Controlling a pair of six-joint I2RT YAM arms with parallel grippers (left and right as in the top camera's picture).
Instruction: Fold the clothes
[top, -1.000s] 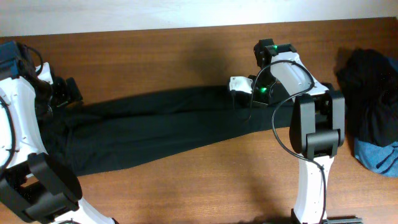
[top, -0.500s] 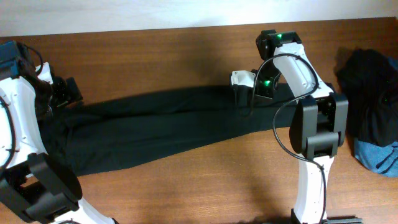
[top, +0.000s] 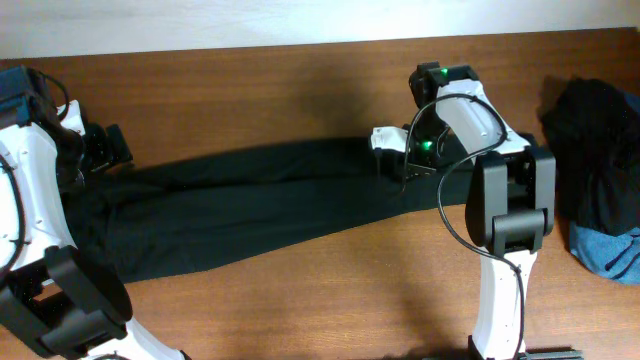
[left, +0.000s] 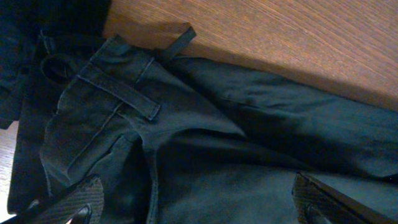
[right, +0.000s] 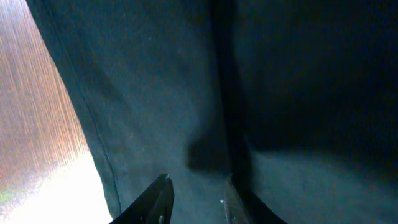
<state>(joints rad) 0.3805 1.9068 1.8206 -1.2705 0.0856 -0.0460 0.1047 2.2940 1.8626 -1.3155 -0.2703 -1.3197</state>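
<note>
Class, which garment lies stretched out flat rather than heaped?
The long black trousers across the table's middle; the black piece and blue piece sit crumpled at the right edge.

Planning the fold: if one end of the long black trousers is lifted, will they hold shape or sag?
Likely floppy: the trousers lie flat with soft creases, so a lifted end should drape. Matte weave probably drags on the table rather than sliding.

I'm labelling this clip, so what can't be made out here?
- Leg ends of the trousers: overhead, the right arm covers them.
- pile of clothes: overhead, cut by the right edge; piece count unclear.
- right hand: right wrist, fingertips cut by the bottom edge; any grip on cloth unclear.
</note>
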